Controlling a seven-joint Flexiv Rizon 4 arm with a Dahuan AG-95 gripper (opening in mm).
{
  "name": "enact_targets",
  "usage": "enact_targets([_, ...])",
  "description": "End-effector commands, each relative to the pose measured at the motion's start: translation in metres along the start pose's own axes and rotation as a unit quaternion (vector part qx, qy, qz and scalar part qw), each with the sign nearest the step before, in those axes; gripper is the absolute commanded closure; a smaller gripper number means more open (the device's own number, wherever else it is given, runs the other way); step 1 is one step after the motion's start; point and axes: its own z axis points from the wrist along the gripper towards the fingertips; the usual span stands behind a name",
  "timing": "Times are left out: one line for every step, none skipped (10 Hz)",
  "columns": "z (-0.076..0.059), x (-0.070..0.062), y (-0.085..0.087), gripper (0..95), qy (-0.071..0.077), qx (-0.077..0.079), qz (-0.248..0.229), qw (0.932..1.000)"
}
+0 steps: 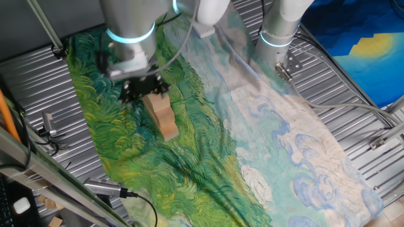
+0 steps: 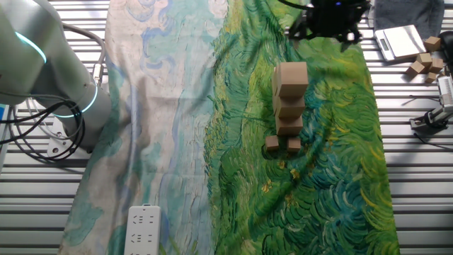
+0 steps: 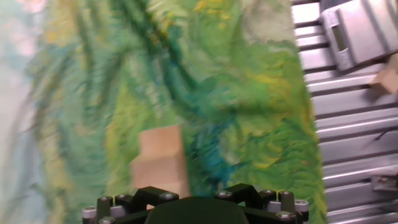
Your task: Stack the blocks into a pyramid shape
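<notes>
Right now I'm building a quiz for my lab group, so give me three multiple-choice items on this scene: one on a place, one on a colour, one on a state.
1. Where does the stack of blocks stand?
A. on the green part of the cloth
B. on the bare metal slats
C. on the white power strip

2. What colour are the blocks in the stack?
A. red
B. light tan
C. blue

3. What is the gripper holding?
A. a block
B. a cable
C. nothing visible

Answers:
1 A: the stack of blocks rests on the green part of the cloth, away from the power strip.
2 B: every face shows plain tan wood.
3 C: the gripper hovers above the stack with no block seen in it.
</notes>
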Motion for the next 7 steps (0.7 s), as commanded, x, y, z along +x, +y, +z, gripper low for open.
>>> enact_targets([0.007,-0.011,-0.012,95.0,0.013,0.007,0.027,0.9995])
enact_targets([0.011,-0.016,-0.016,95.0,0.021,0.008,0.033,0.9992])
enact_targets([0.015,-0.021,-0.02,95.0,0.032,0.012,0.04,0.9986])
enact_targets([0.016,-0.023,-0.022,95.0,0.032,0.012,0.042,0.9985])
enact_targets([0.017,-0.025,-0.023,95.0,0.037,0.013,0.042,0.9984])
enact_targets([0.018,-0.026,-0.024,95.0,0.036,0.012,0.039,0.9985])
enact_targets([0.018,-0.026,-0.024,95.0,0.031,0.011,0.036,0.9988])
